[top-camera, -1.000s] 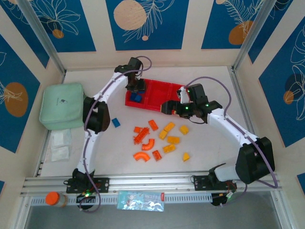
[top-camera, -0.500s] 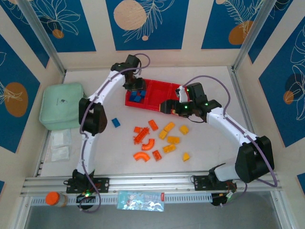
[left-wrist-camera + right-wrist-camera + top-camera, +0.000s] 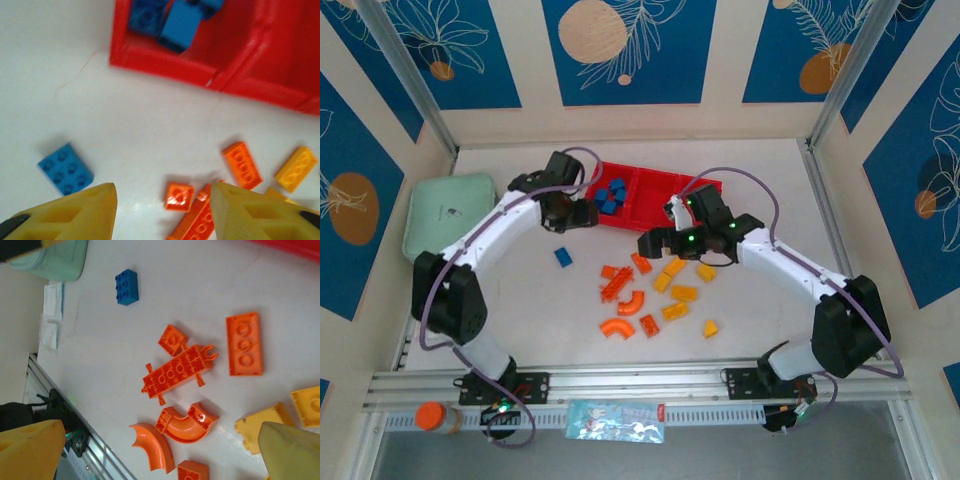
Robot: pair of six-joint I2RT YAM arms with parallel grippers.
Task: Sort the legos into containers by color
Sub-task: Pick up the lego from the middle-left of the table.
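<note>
You see blocky, studded legos (image 3: 684, 293) in three colours: blue bricks (image 3: 610, 194) heaped in the left compartment of the long red tray (image 3: 650, 212), one lone blue brick (image 3: 563, 257) on the table, and a loose cluster nearer you of orange pieces (image 3: 620, 283), two of them curved arches (image 3: 631, 302), with yellow bricks (image 3: 676, 311) to their right. The table (image 3: 770, 180) is plain white, walled by cream boards with blue panels bearing orange discs and leaf outlines. A mint-green pouch (image 3: 445, 210) lies at the left, and a metal rail (image 3: 640, 383) runs along the near edge. Your left gripper (image 3: 575, 213) hangs just near of the tray's left corner, its yellow fingers (image 3: 95, 210) moderately apart with nothing between them; the lone blue brick sits just near and left of it. Your right gripper (image 3: 656, 243) is spread wide and empty over the cluster's far edge, with the arches and a clipped orange plate (image 3: 175, 373) lying between its fingers in the wrist view
</note>
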